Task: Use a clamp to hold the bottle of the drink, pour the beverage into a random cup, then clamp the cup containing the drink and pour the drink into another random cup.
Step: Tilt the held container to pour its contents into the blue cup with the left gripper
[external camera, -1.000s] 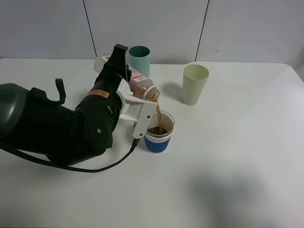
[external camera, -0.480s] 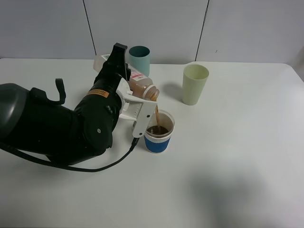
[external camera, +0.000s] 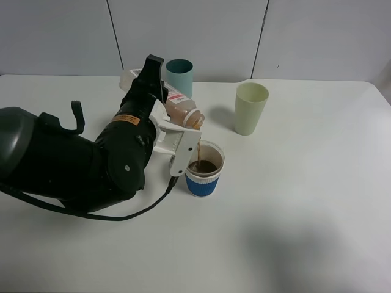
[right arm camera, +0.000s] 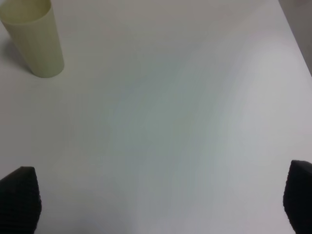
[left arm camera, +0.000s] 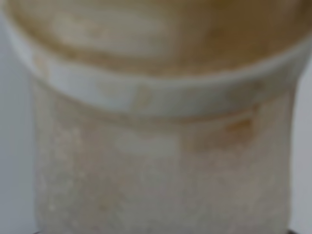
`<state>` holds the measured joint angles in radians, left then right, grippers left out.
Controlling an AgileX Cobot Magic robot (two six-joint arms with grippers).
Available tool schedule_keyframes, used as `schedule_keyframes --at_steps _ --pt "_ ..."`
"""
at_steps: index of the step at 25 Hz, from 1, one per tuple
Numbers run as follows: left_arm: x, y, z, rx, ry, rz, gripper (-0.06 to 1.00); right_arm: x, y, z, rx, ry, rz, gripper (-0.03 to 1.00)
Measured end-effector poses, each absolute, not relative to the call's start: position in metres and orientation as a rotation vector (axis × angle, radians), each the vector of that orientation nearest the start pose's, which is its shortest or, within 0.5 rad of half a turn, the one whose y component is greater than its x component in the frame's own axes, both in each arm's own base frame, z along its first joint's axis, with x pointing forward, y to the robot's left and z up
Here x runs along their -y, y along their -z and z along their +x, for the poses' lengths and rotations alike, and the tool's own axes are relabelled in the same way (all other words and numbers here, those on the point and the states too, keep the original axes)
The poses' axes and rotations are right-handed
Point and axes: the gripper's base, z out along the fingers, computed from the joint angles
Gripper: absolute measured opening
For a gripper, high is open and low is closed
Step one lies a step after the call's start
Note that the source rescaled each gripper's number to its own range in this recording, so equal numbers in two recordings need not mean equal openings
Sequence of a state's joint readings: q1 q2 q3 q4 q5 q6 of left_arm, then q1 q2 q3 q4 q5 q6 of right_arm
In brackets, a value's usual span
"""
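Note:
My left gripper (external camera: 175, 135) is shut on the drink bottle (external camera: 183, 113), which is tilted mouth-down over the white and blue paper cup (external camera: 204, 177). A thin brown stream runs from the bottle mouth into that cup, which holds brown drink. The left wrist view is filled by a blurred close-up of the bottle (left arm camera: 156, 146). A teal cup (external camera: 179, 74) stands behind the bottle. A pale green cup (external camera: 251, 108) stands to the right and shows in the right wrist view (right arm camera: 34, 41). My right gripper (right arm camera: 157, 202) is open and empty above the bare table, out of the exterior high view.
The white table (external camera: 305, 213) runs to a grey wall at the back. My bulky black left arm (external camera: 73, 162) covers the table's left part, with a cable looping beside the paper cup.
The bottle stays tilted over the paper cup and the stream has thinned and shifted slightly left. The right arm has not moved.

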<state>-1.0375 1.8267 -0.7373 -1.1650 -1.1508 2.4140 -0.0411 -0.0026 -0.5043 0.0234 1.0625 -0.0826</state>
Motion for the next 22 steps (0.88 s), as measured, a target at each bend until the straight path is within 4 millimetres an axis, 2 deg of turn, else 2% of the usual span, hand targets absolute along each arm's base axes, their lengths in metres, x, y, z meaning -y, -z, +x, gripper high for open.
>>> schedule_keyframes --at_steps 22 --pt "0.2378 -0.1796 0.2233 -0.932 -1.345 1.592 0.05 -0.0021 -0.2783 -0.0058 -2.039 0.050 -0.044 1.00"
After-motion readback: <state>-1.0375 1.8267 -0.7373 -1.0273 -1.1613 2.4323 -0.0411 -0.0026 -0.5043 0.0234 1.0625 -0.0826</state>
